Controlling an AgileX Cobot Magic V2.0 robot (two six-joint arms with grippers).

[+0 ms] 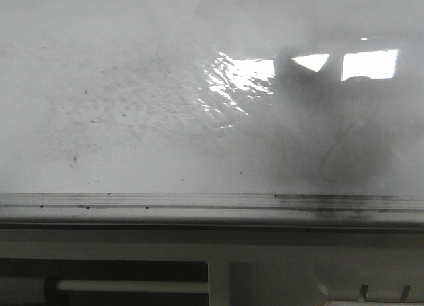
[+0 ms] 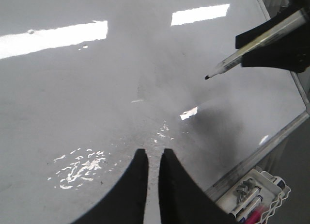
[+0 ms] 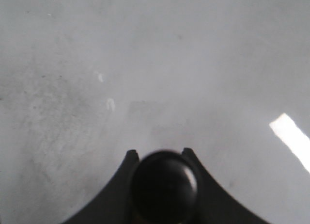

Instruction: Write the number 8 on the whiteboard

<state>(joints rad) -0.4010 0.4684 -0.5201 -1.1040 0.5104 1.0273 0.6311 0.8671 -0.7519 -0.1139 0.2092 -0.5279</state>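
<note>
While the front view shows only the whiteboard (image 1: 132,107) and its silver-grey rim (image 1: 199,201) along the near edge, neither arm appears in it. Glare patches sit toward the far right of the board there, with a dark shadow beneath them and faint grey erased curves inside that shadow. Dark specks are scattered over the left half.

No drawn number 8 can be found in any view; only faint smudges and erased traces show, so its location cannot be reported.

The left wrist view supplies what the front view lacks. The left gripper (image 2: 151,158) hovers over the board with its two dark fingers (image 2: 133,185) nearly together, a thin slit between them, nothing held. Toward the right edge of the board, the right gripper (image 2: 278,42) clamps a marker (image 2: 252,47), whose black tip points down at the surface but stands clear of it. Off the board's corner a wire basket (image 2: 252,200) holds further pens; their details are too small to make out.

The right wrist view looks down the marker's length: its rounded black end (image 3: 164,185) fills the space between the right gripper's fingers (image 3: 118,185), which press on either side. The tip is hidden from this camera by the marker's own body. Board surface beyond is blurred, with grey smudging and one bright reflection.
</note>
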